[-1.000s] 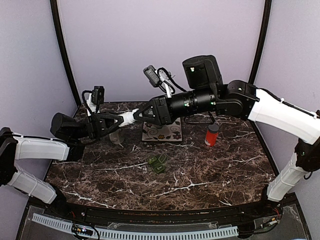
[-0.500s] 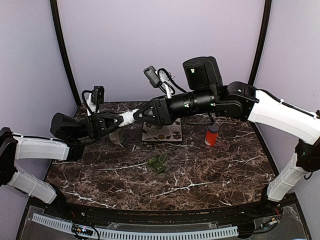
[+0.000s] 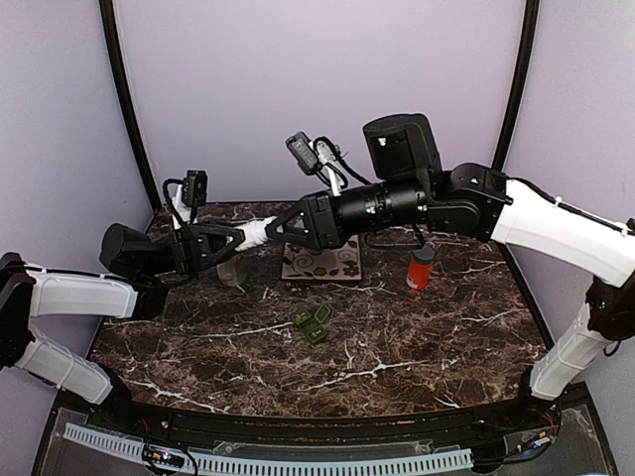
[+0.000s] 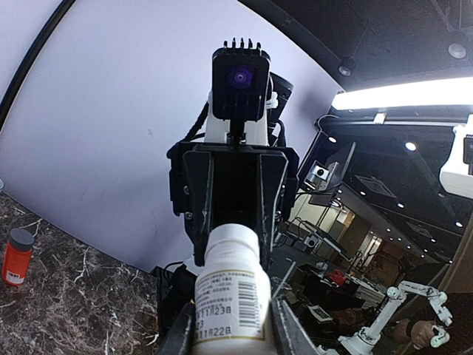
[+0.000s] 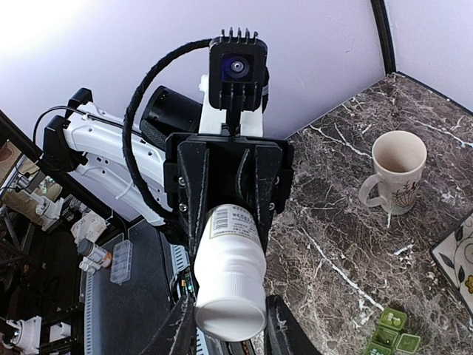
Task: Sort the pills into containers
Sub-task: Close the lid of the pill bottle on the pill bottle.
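Pill box (image 5: 390,329) cropped by bottom edge

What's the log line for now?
left gripper: on bottle | right gripper: on bottle | bottle: in air | pill box: on table

left claw (image 3: 236,238), right claw (image 3: 276,228) grip white bottle (image 3: 256,232) mid-air; pill box (image 3: 313,323) on surface (image 3: 417,337); orange bottle (image 3: 422,266) right.
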Robot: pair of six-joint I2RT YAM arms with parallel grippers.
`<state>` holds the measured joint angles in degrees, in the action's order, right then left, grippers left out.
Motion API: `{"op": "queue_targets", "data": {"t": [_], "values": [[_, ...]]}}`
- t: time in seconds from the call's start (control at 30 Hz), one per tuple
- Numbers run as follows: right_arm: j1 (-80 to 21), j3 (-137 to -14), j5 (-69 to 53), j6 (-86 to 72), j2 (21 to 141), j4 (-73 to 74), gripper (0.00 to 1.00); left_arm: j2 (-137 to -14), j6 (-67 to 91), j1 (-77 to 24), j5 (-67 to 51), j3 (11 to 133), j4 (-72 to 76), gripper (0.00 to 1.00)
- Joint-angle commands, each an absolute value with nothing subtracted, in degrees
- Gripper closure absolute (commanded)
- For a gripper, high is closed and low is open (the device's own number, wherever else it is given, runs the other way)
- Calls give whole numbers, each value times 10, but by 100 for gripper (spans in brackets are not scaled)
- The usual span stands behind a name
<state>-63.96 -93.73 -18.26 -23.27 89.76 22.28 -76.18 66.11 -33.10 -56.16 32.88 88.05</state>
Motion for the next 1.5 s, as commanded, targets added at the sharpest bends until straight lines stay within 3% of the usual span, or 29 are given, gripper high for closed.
{"op": "queue_targets", "data": {"t": [0.0,1.47], "values": [[-636,-934,-188,-235,908,217,70,-748,666,-333,-574,353,911,100],[-636,-906,-209,-160,922,204,71,-777,721,-337,-613,390,942,100]]}}
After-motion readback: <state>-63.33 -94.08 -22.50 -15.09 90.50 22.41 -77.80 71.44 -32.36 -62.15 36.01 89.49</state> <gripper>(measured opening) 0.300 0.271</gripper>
